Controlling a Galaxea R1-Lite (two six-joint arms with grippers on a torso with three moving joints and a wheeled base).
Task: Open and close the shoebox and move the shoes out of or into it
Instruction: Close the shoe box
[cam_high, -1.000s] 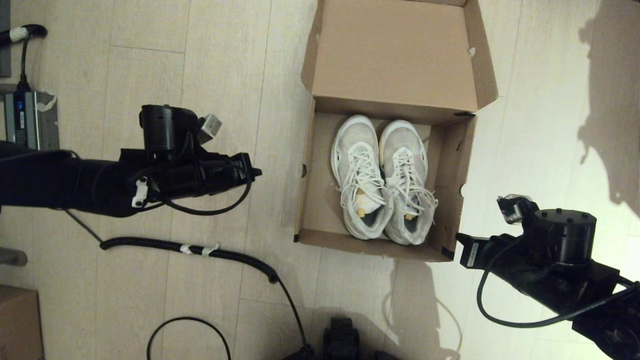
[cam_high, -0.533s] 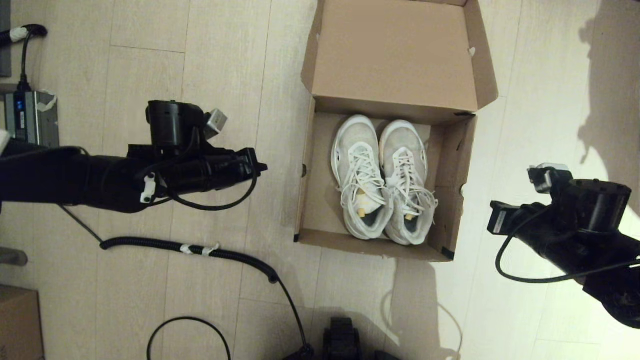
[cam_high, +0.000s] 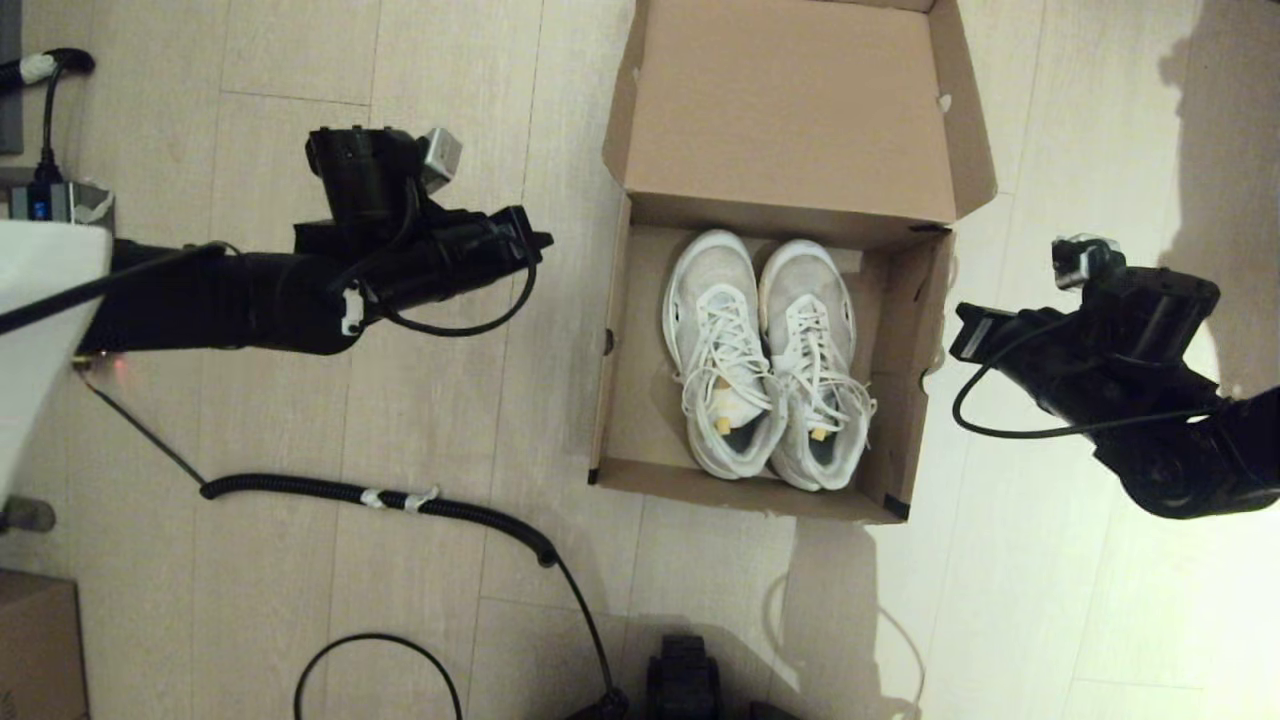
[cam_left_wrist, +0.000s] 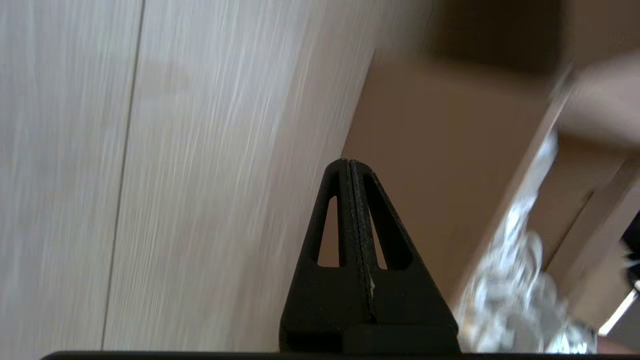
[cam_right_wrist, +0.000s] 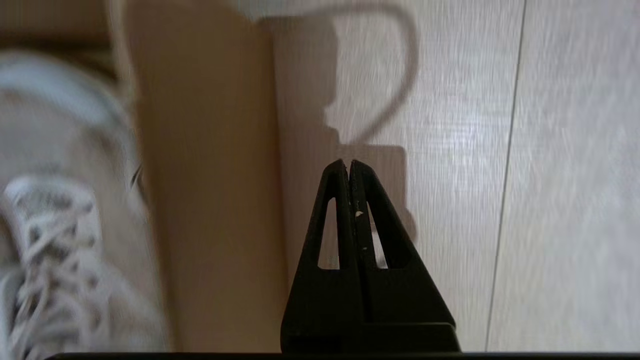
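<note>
In the head view, the shoebox (cam_high: 770, 350) is seen on the floor (cam_high: 450, 450) with its lid (cam_high: 790, 110) thrown back, and the shoes (cam_high: 765, 360) are lodged side by side inside it. The left gripper (cam_high: 535, 240) is held beside the box's one long wall and the right gripper (cam_high: 960, 335) just beside the opposite wall; neither is seen touching the cardboard. The step in hand is judged to be an approach from both flanks, either toward the lid or toward the shoes. For closing, the fingers would have to be carried beyond the box to the lid's free edge; for lifting a shoe, they would first have to be parted.

In the left wrist view, the fingers (cam_left_wrist: 345, 210) are pressed together with nothing between them; the box wall lies just ahead of the tips, blurred laces beyond it.

In the right wrist view, the fingers (cam_right_wrist: 362, 215) are likewise clenched and empty, floor beneath the tips, the box wall just alongside, a shoe past it.
</note>
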